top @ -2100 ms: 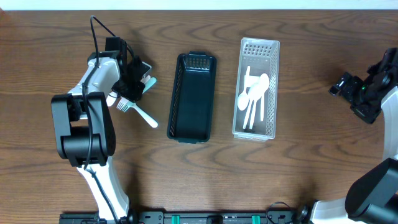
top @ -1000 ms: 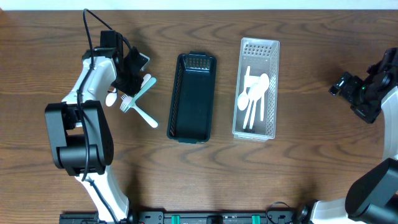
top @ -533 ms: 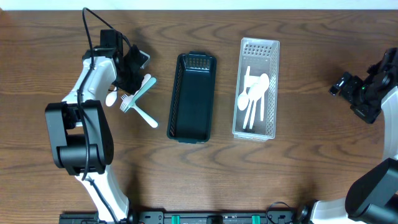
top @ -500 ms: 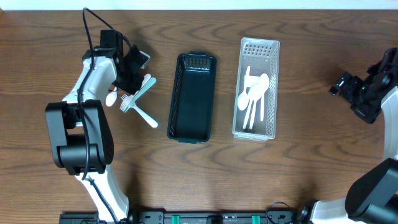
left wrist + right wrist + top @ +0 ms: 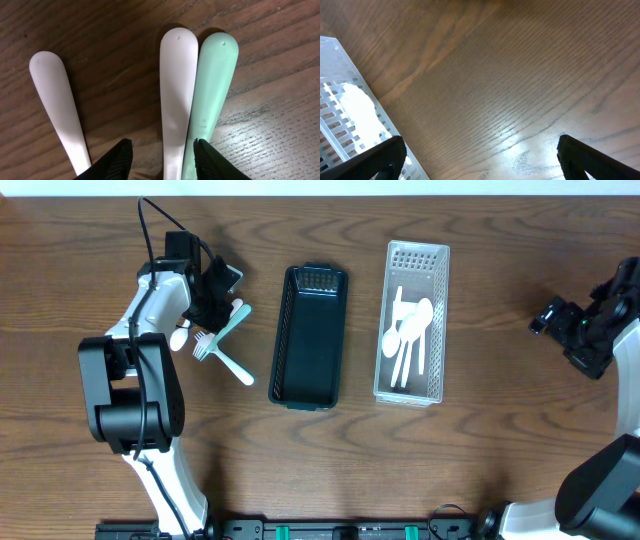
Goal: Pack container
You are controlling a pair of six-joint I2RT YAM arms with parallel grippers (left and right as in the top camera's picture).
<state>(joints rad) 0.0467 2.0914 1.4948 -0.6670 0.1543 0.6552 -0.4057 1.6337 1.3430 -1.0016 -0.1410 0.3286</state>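
A mint utensil [image 5: 228, 325] and white utensils [image 5: 236, 368] lie in a loose pile on the table, left of the empty dark green basket [image 5: 309, 335]. A white spoon [image 5: 178, 337] lies at the pile's left. My left gripper [image 5: 213, 292] is open, low over the far ends of the handles. In the left wrist view its fingers [image 5: 161, 151] straddle a white handle [image 5: 177, 85]. The mint handle [image 5: 214, 85] runs along the right finger and another white handle [image 5: 54, 95] lies further left. My right gripper [image 5: 560, 320] is open and empty at the far right, also shown in the right wrist view [image 5: 480, 150].
A clear perforated bin [image 5: 440, 330] holding several white spoons stands right of the basket; its corner shows in the right wrist view [image 5: 340, 100]. The left arm's body and cable occupy the table's left side.
Since two seconds ago my left gripper has shifted a little toward the far edge, uncovering the mint utensil. Over the last second it has barely moved. The right arm is still.
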